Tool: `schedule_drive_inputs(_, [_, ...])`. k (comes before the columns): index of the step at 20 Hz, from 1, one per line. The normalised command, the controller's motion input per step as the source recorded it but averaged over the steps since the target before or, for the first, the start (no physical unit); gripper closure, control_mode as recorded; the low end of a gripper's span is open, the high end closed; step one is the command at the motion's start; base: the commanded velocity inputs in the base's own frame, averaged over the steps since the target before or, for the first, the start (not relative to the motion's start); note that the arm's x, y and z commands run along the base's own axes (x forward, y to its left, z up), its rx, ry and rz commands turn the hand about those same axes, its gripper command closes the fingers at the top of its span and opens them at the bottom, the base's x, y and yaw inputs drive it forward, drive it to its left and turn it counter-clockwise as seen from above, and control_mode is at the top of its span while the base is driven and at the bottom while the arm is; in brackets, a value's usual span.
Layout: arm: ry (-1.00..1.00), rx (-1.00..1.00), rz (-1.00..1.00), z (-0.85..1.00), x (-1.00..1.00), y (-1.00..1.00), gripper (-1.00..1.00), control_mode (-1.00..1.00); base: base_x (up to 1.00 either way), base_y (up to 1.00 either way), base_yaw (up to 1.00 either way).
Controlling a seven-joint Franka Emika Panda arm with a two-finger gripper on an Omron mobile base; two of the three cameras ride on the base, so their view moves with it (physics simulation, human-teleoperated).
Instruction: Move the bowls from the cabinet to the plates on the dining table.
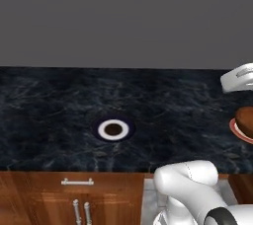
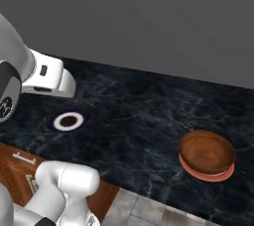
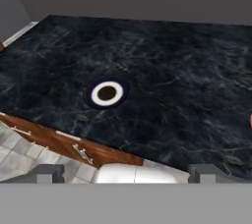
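one bowl seated, one plate waiting

left base view: the dark navy plate (image 1: 113,130) lies flat near the middle of the black marbled worktop (image 1: 49,105), nothing on it; its white centre with a dark spot shows bare, so it reads as the free target for the bowl not yet delivered. at three o'clock, cut by the frame edge, the brown bowl (image 1: 245,119) sits upright on the orange-red plate (image 1: 240,133).

right base view: the brown bowl (image 2: 207,151) rests centred on the orange-red plate (image 2: 207,173), whose rim shows as a thin crescent at six o'clock beneath it; the bowl is empty. the navy plate (image 2: 68,120) lies well apart at nine o'clock, also carrying nothing. the placement suggests half the task is done.

hand view: the hand (image 3: 126,173) hovers above the worktop edge, its fingertips (image 3: 45,173) spread as wide as they go and gripping nothing. the navy plate (image 3: 106,92) lies ahead at eleven o'clock, clear for a bowl.
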Motion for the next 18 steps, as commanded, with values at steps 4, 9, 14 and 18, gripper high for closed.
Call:
schedule_drive_inputs(4, [0.0, 0.0, 0.0, 0.0, 0.0, 0.0, -1.0, 1.0, 0.0, 0.0, 0.25])
schedule_drive_inputs(9, [0.0, 0.0, 0.0, 0.0, 0.0, 0.0, -1.0, 1.0, 0.0, 0.0, 0.25])
schedule_drive_inputs(14, [0.0, 0.0, 0.0, 0.0, 0.0, 0.0, -1.0, 1.0, 0.0, 0.0, 0.25])
schedule_drive_inputs(18, [0.0, 0.0, 0.0, 0.0, 0.0, 0.0, -1.0, 1.0, 0.0, 0.0, 0.25])
